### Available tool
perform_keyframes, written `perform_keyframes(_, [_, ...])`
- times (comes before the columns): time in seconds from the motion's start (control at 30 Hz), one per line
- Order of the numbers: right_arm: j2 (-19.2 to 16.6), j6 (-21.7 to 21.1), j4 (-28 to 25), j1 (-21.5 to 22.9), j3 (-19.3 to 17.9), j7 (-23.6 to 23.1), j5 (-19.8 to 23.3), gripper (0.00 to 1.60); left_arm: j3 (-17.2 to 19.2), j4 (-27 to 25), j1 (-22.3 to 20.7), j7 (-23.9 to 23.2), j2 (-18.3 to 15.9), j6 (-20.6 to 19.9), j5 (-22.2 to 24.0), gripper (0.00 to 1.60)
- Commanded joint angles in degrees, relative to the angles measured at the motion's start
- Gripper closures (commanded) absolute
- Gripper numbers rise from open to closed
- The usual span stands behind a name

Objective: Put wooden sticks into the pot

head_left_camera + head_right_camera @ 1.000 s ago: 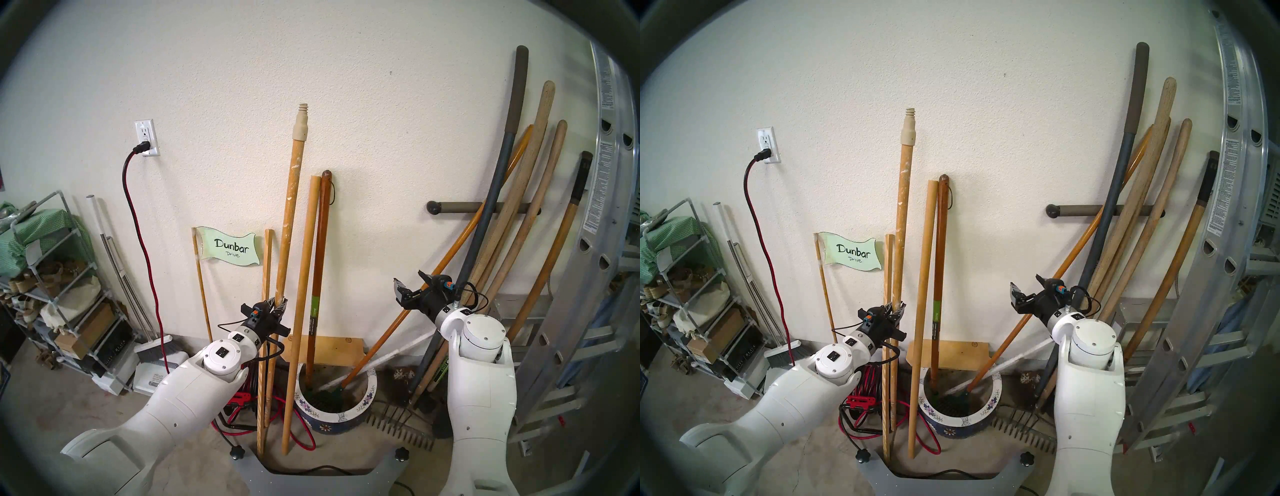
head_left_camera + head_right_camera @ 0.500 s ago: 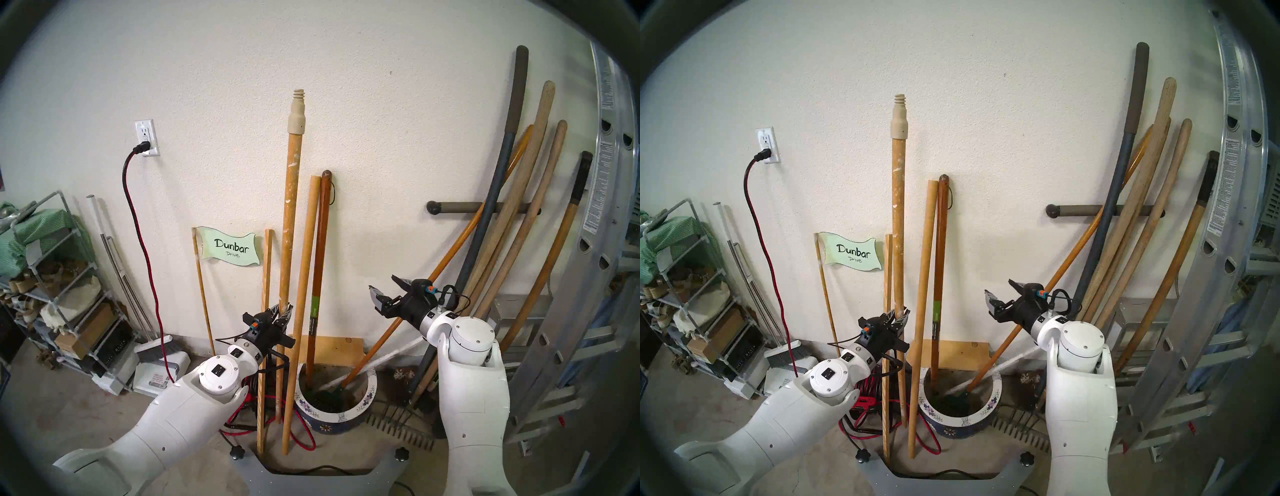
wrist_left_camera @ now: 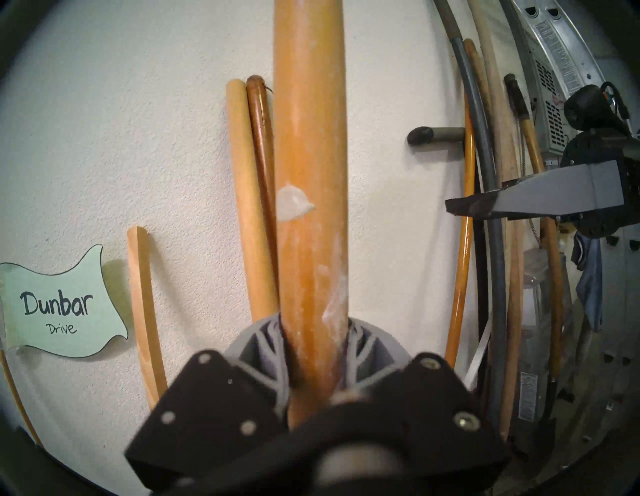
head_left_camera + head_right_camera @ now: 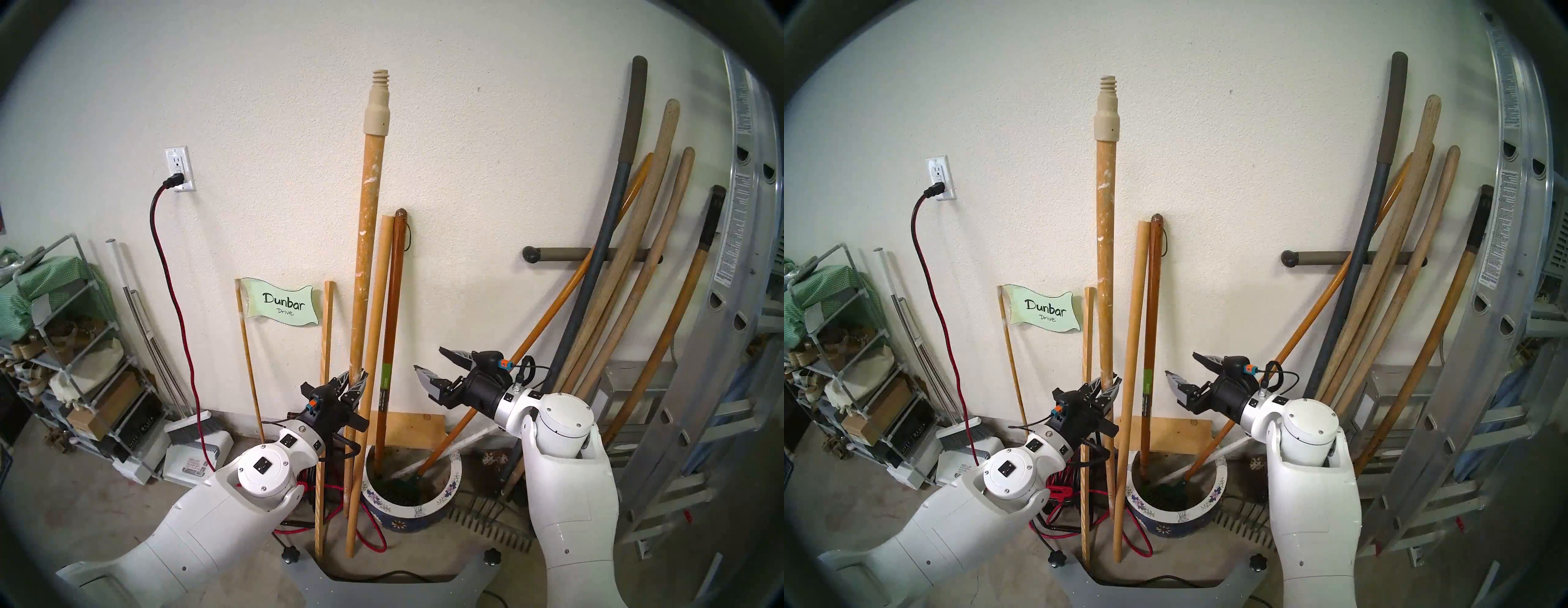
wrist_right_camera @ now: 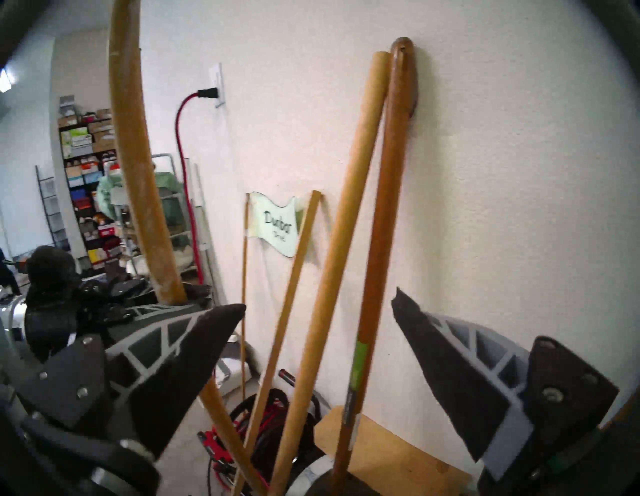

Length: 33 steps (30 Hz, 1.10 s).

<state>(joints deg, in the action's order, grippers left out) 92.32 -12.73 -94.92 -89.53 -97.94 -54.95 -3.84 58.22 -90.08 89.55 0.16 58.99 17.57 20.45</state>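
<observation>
Head view, left hand (image 4: pixel 353 379) clamped on paint-flecked stick (image 4: pixel 365 254), right hand (image 4: pixel 432 367) spread wide, empty, seemingly near plain stick (image 4: pixel 379 305)

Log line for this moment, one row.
left gripper: shut on paint-flecked pole | right gripper: open, empty | plain pole: outside pot

Left pincer (image 3: pixel 313 350) clamps the paint-flecked wooden stick (image 3: pixel 310 173) upright
</observation>
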Motion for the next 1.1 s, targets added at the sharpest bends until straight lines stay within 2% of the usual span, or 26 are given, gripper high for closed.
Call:
perform_keyframes(0.0, [-0.1,-1.3,-2.8,-2.9,2.8,-3.8,3.6,0.0,-0.1,-6.6,3.6,0.4,-2.5,-2.0,0.5,1.6])
perform_keyframes(0.07, [-0.1,-1.9,-3.5,-3.6,3.3,-4.9,4.6,0.0,0.1,-9.4,5.3,1.0,-3.7,-3.5,0.8,1.6])
perform_keyframes(0.1, [-0.3,-2.1,-3.8,-3.9,3.7,-5.4,5.1,0.0,0.1,-8.4,5.1,0.9,-3.5,-3.4,0.9,1.6])
perform_keyframes(0.27, [-0.3,-3.2,-5.4,-5.0,5.4,-7.2,7.3,0.0,0.7,-13.2,8.0,2.3,-5.9,-6.9,1.6,1.6])
perform_keyframes(0.37, [-0.4,-3.7,-6.0,-5.3,6.7,-7.8,8.4,0.0,0.6,-14.4,8.7,2.6,-6.4,-8.1,1.9,1.6])
perform_keyframes(0.4, [-0.3,-3.8,-6.3,-5.5,7.1,-8.0,8.7,0.0,0.8,-16.7,9.8,3.2,-7.3,-9.5,2.1,1.6])
perform_keyframes(0.43, [-0.5,-4.0,-6.5,-5.7,7.5,-8.0,9.0,0.0,0.7,-15.7,9.4,3.0,-6.8,-9.2,2.1,1.6])
perform_keyframes(0.5, [-0.4,-4.2,-6.8,-5.8,7.9,-8.2,9.3,0.0,0.8,-17.3,10.1,3.5,-7.4,-10.3,2.3,1.6])
perform_keyframes(0.6, [-0.5,-4.9,-8.3,-6.7,8.9,-8.4,10.5,0.0,1.1,-19.6,11.3,4.8,-8.3,-13.1,2.7,1.6])
perform_keyframes(0.63, [-0.5,-4.9,-8.3,-6.7,8.9,-8.4,10.5,0.0,1.1,-19.6,11.3,4.8,-8.3,-13.1,2.7,1.6])
perform_keyframes(0.73, [-0.5,-5.9,-9.1,-7.6,9.2,-8.1,11.3,0.0,1.6,-23.5,13.0,6.7,-9.7,-17.7,3.3,1.6])
perform_keyframes(0.8, [-0.5,-5.9,-9.1,-7.7,9.4,-8.0,11.4,0.0,1.4,-23.7,13.0,6.9,-9.6,-18.1,3.3,1.6])
perform_keyframes(0.83, [-0.5,-6.0,-9.2,-7.8,9.6,-7.6,11.6,0.0,1.5,-25.1,13.5,7.6,-9.9,-19.9,3.6,1.6])
perform_keyframes(1.07, [-1.0,-4.9,-7.9,-6.7,13.7,-4.5,12.5,0.0,1.3,-30.1,14.9,10.5,-10.4,-26.5,4.3,1.6])
